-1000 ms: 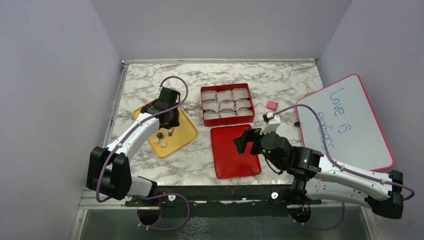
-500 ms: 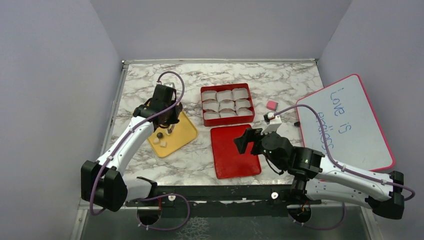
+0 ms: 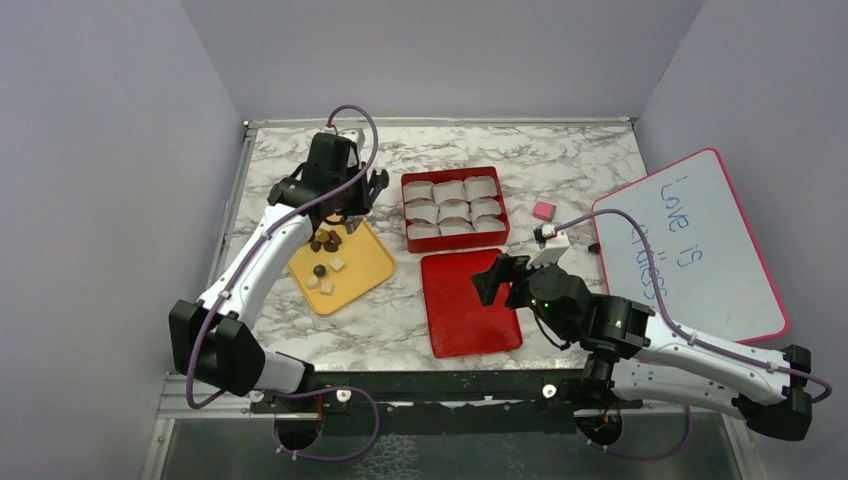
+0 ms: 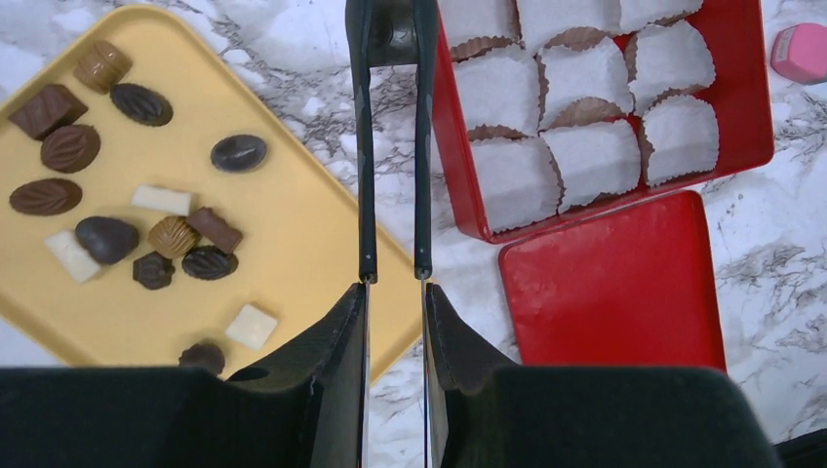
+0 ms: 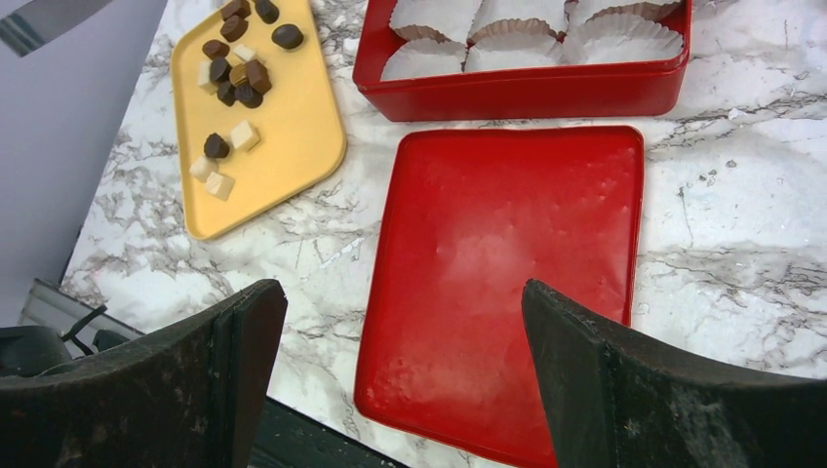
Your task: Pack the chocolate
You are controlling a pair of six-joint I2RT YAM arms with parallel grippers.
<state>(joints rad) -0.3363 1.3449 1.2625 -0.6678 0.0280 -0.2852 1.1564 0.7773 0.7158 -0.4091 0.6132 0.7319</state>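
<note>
Yellow tray (image 3: 365,270) on the left has basically the whole batch of chocolates (image 4: 176,237) on it: dark rounds, brown ones and a few pale cubes, mostly bunched at its far end with a few loose ones nearer the arms. Left gripper (image 4: 391,44) hangs above the tray's right edge, on the side facing the box, fingers pinched close. In the wrist view there's a dark piece (image 4: 390,24) wedged between the tips, half cut off by the frame edge, so I'd call that a grasp on one chocolate, not 100% sure though. Next over, the red box (image 4: 746,97) sits open with nine white paper cups (image 4: 590,156), and every cup I can see is empty. Its lid (image 3: 470,305) lies flat on the marble just in front of it. Right gripper (image 5: 398,292) hovers over the lid with its fingers spread wide, nothing in them. Further right there's a pink block (image 3: 543,210) and a whiteboard (image 3: 690,245), neither in play. Progress-wise it's pretty much at the start: at best the first piece is picked, all the cups need filling, and I guess the lid goes on last.
</note>
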